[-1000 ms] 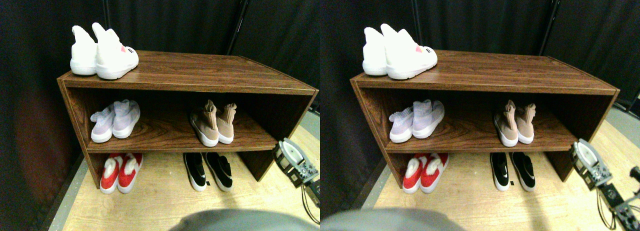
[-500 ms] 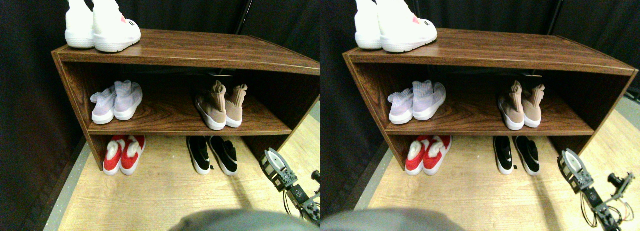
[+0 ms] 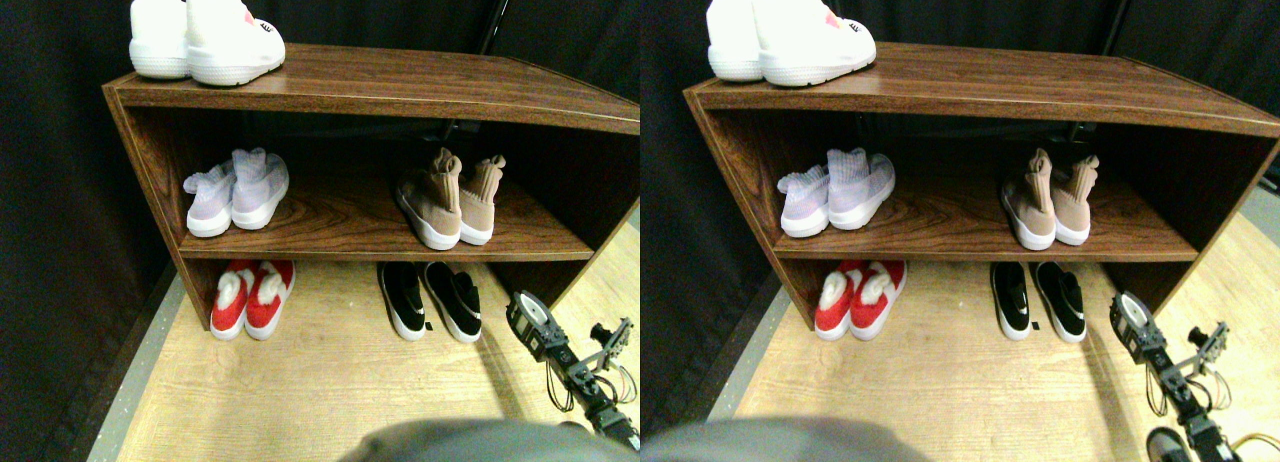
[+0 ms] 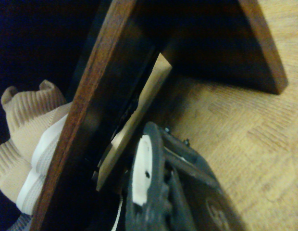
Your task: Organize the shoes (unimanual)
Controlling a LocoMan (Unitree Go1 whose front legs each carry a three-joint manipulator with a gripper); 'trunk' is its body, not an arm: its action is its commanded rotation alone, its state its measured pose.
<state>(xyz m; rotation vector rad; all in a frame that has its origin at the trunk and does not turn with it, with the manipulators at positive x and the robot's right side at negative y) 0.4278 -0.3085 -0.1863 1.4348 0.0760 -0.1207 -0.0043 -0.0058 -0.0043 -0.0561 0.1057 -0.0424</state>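
My pincer (image 3: 527, 312) hovers low over the floor (image 3: 330, 392); its jaw spread cannot be judged. To its left, black shoes (image 3: 432, 300) lie under the rack (image 3: 400, 92); also to its left, tan shoes (image 3: 452, 197) stand on the middle shelf (image 3: 340, 237). No readable lettering.

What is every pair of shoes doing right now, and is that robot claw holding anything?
White shoes: paired on the shelf's top board.
Pale lilac shoes: paired on the middle shelf.
Tan shoes: upright together on the middle shelf.
Red shoes: paired on the floor.
Black shoes: paired on the floor.
Right gripper: low beside the black shoes, holding nothing.
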